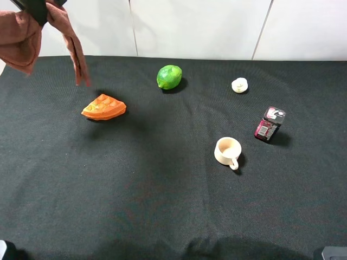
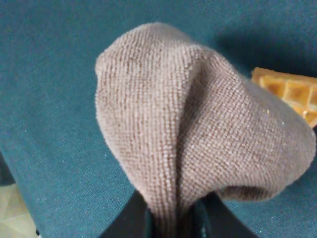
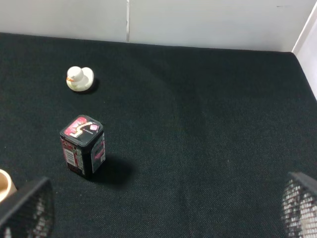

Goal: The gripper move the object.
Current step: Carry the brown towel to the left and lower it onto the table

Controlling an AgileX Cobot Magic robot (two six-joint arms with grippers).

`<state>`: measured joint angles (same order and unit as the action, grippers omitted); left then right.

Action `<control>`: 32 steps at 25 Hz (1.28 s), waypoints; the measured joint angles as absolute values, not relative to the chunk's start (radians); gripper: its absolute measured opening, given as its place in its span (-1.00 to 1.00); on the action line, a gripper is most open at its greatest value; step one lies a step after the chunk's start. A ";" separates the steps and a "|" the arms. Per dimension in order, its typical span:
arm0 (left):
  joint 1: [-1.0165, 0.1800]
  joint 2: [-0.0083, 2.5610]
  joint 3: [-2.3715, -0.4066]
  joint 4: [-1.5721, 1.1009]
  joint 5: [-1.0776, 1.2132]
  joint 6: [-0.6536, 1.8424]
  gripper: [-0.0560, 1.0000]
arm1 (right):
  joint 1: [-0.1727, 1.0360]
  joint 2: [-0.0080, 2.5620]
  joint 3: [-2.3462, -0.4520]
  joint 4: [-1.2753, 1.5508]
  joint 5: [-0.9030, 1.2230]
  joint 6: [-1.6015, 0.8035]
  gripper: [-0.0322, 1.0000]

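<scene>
My left gripper (image 1: pixel 37 8) is raised at the far left corner of the table and is shut on a brown cloth (image 1: pixel 21 40), which hangs from it above the tabletop. In the left wrist view the cloth (image 2: pixel 198 134) fills the frame and bunches between the black fingers (image 2: pixel 130 220) of the gripper (image 2: pixel 171 218). An orange waffle wedge (image 1: pixel 104 106) lies on the table to the right of the cloth and in front of it, and it shows in the left wrist view (image 2: pixel 292 94). My right gripper (image 3: pixel 163 203) is open and empty, raised at the near right.
On the black table (image 1: pixel 162 206) lie a green lime (image 1: pixel 169 76) at the back middle, a small white duck (image 1: pixel 239 85) (image 3: pixel 79 78), a dark tin (image 1: pixel 269 124) (image 3: pixel 83 145) at the right, and a cream cup (image 1: pixel 227 151) (image 3: pixel 4 184) in front of them.
</scene>
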<state>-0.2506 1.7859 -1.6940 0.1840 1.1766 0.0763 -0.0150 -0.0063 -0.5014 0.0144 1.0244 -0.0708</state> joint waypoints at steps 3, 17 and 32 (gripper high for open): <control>-0.247 1.786 -1.694 0.184 1.175 0.076 -0.56 | -0.015 -0.006 -0.501 0.014 1.024 -0.071 0.41; -0.237 1.786 -1.693 0.184 1.153 0.076 -0.56 | -0.015 -0.006 -0.501 0.014 1.024 -0.071 0.41; -0.180 1.786 -1.587 0.188 1.100 0.072 -0.56 | -0.015 -0.006 -0.501 0.014 1.024 -0.071 0.41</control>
<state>-0.1801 1.7859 -1.5866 0.1875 1.1004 0.0723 -0.0150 -0.0063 -0.5014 0.0144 1.0244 -0.0708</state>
